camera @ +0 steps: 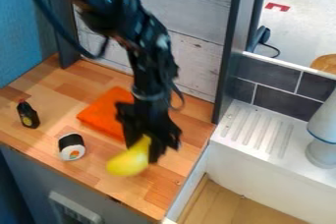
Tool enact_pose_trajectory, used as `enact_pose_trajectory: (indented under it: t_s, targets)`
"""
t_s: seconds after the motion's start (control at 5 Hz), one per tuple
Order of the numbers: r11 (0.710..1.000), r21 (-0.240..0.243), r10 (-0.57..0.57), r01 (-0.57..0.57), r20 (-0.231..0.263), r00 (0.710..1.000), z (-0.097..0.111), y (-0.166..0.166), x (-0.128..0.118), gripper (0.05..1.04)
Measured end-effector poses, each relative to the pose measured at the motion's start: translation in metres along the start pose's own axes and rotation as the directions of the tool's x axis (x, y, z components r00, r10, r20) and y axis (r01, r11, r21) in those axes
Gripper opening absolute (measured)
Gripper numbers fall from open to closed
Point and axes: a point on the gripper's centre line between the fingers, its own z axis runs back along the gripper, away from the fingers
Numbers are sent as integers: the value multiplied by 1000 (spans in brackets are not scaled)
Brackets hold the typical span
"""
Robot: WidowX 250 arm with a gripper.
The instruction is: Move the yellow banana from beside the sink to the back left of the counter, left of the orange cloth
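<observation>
I have the claw (146, 150) at the center of the frame, its fingers parted by the narrow end of a yellow pear-shaped object (129, 161), which is clamped between them. I cannot tell whether the object's wide end contacts the wooden surface (152, 199). An orange item (105, 112) lies just behind the claw. A black-and-white roll (71, 147) and a dark bottle (27, 115) are positioned to the left. A ribbed white drainboard (253, 132) adjoins a dark tiled wall (279, 102) at right.
</observation>
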Motion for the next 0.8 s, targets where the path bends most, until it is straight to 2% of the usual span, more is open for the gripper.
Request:
enact_pose_trajectory:
  t_s: [0.2, 0.4, 0.6, 0.8]
  targets:
    - [1000, -4, 5, -5, -11, 1000, 10, 35, 1, 598]
    - [999, -36, 16, -15, 33, 999, 22, 74, 18, 598]
    - [1000, -11, -22, 22, 14, 1000, 10, 108, 35, 598]
    - [998, 46, -34, 32, 43, 998, 12, 148, 49, 598]
